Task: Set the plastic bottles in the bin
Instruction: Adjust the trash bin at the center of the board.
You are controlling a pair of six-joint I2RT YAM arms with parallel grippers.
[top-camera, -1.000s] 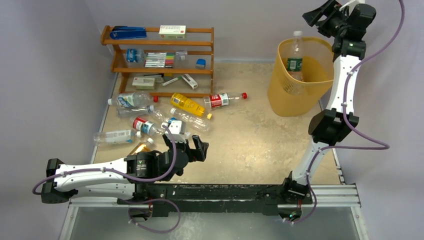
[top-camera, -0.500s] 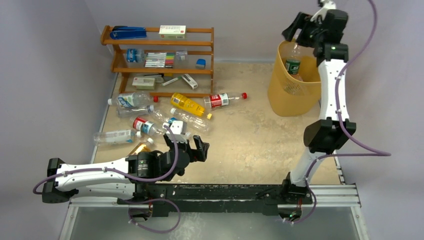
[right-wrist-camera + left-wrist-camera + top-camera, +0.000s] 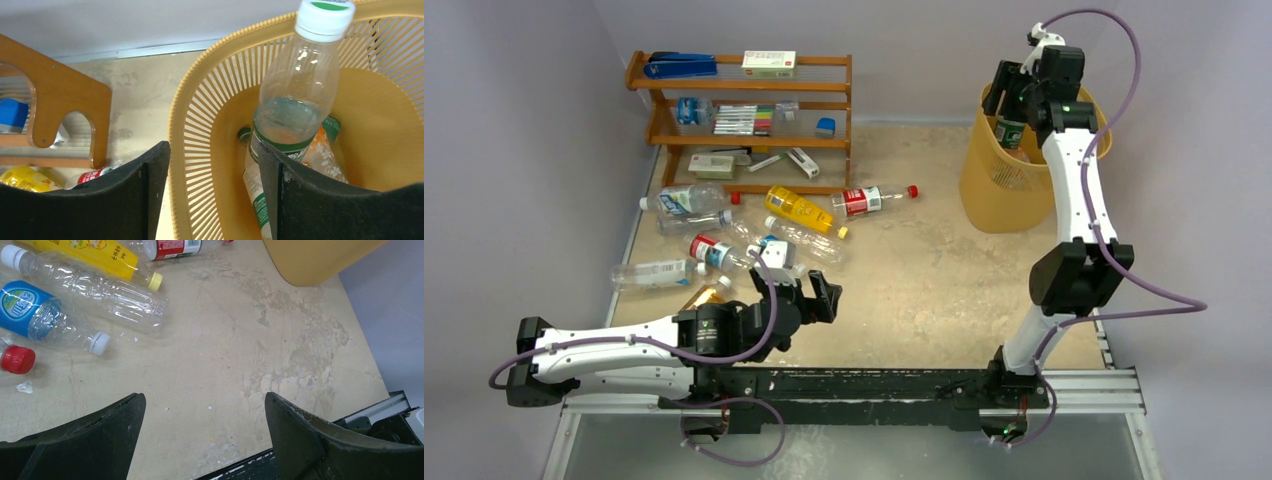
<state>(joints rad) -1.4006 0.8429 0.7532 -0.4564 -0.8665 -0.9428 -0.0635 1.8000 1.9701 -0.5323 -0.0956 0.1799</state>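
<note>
From where I stand, the right gripper (image 3: 1007, 95) hangs at the left side of the rim of the bin (image 3: 984, 195). Its two black fingers (image 3: 145, 200) are partly open and closing. Whether they touch the rim, I cannot tell. Inside the bin a clear green-labelled bottle (image 3: 292, 100) leans upright, its cap level with the rim. An orange-labelled bottle (image 3: 320, 152) lies under it.

The left gripper (image 3: 809, 290) sits well above the table (image 3: 924, 290) near the front edge. Its fingers are wide apart and empty, with only bare tabletop between them. Just beyond it the loose bottles lie on their sides in front of the wooden rack (image 3: 739, 110). Among them are a yellow bottle (image 3: 796, 209), a red-labelled bottle (image 3: 864, 200) and a blue-labelled bottle (image 3: 30, 315).
</note>
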